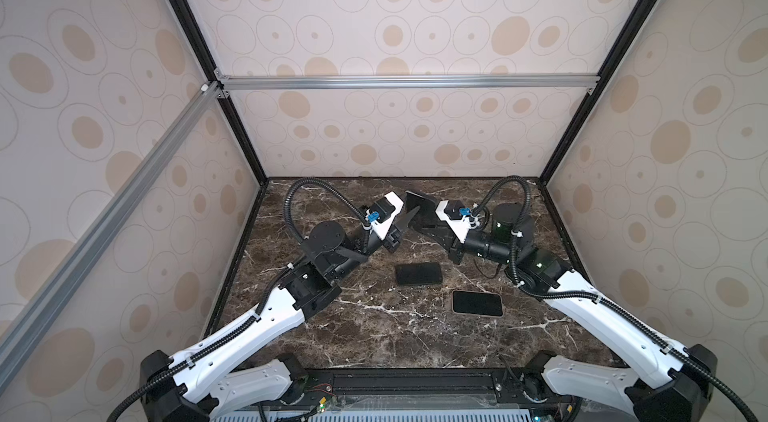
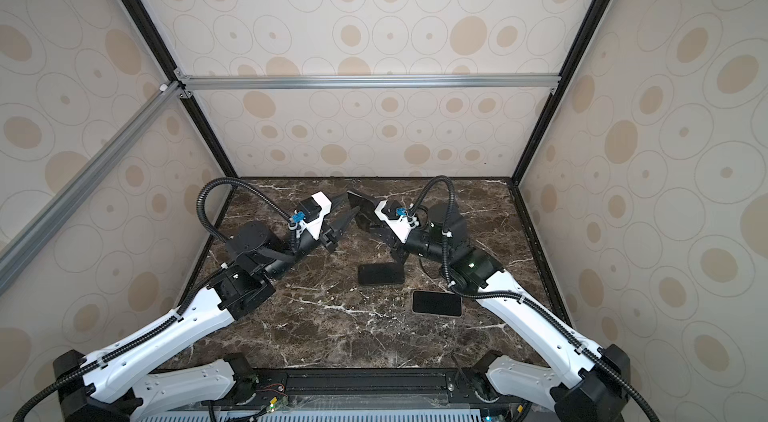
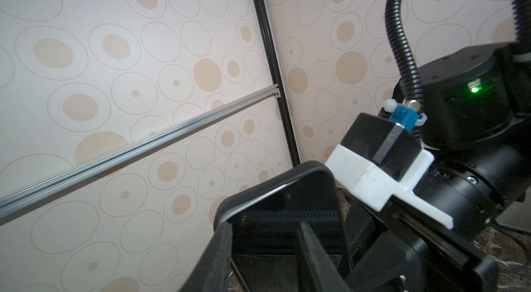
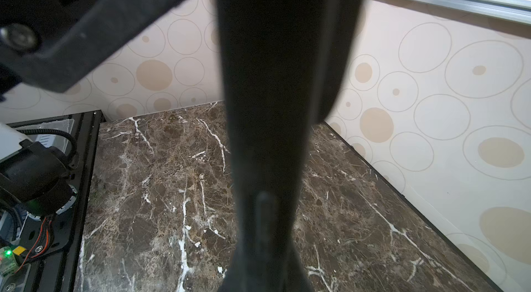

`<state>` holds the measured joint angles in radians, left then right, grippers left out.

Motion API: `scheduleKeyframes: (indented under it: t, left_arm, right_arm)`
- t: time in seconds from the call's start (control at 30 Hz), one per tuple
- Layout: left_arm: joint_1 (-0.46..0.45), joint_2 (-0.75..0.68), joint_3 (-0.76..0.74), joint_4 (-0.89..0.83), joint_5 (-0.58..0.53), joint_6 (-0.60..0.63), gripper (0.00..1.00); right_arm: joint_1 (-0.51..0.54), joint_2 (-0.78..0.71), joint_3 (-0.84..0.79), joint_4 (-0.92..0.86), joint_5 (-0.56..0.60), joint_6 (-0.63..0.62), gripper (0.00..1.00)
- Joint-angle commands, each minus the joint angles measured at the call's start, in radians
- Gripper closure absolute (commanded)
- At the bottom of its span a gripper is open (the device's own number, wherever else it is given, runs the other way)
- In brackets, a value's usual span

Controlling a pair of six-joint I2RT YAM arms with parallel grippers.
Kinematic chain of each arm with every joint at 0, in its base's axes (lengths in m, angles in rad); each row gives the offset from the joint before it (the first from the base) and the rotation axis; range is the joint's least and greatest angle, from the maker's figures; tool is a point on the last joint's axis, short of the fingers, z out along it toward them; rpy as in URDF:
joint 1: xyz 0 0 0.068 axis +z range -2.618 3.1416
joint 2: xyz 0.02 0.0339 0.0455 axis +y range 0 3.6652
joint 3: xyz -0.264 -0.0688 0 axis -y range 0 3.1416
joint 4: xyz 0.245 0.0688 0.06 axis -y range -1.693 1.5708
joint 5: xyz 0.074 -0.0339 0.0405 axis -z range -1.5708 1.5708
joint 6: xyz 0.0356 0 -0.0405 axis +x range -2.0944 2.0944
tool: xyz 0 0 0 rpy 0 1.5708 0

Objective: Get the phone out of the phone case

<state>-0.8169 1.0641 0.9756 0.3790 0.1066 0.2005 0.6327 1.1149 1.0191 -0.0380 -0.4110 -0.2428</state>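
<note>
**Phone case**: black, held clear of the bench near its back middle, tilted, with one broad face toward the left arm. In the left wrist view that face is dark and glossy inside a rounded rim. Whether a phone sits in the case cannot be told.

**Right tool**: clenched on the side of the case nearest the right arm, and carrying it. In the right wrist view the grip shows only as a dark, blurred band.

**Left tool**: at the opposite, upper edge of the case. Its fingers stand apart in front of the case; whether they pinch it cannot be told.

**On the bench**, nearer the arm bases than the case, two phones lie flat in both top views. A dark phone lies toward the middle. A pale-rimmed phone lies near it on the right arm's side, not touching it.

**Walls**: oval-patterned, enclosing the bench on three sides.
</note>
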Motion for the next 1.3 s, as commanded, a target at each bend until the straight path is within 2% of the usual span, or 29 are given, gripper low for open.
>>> scheduleKeyframes:
  t: [0.0,0.47,0.87,1.07,1.27]
  left_arm:
    - [-0.008,0.007,0.046,0.008,-0.009,0.023,0.59]
    - [-0.009,0.004,0.045,0.014,-0.028,0.025,0.52]
    - [-0.009,0.021,0.051,0.016,-0.028,0.024,0.57]
    - [-0.009,0.02,0.046,0.022,-0.045,0.022,0.47]
    - [-0.009,0.02,0.043,0.022,-0.047,0.02,0.51]
  right_arm:
    - [0.006,-0.011,0.036,0.056,-0.068,-0.018,1.0]
    - [0.006,-0.012,0.028,0.052,-0.054,-0.016,1.0]
    - [0.006,-0.01,0.037,0.048,-0.044,-0.02,1.0]
    - [0.005,-0.009,0.026,0.08,0.042,0.02,1.0]
    - [0.006,0.0,0.03,0.079,0.027,0.026,1.0]
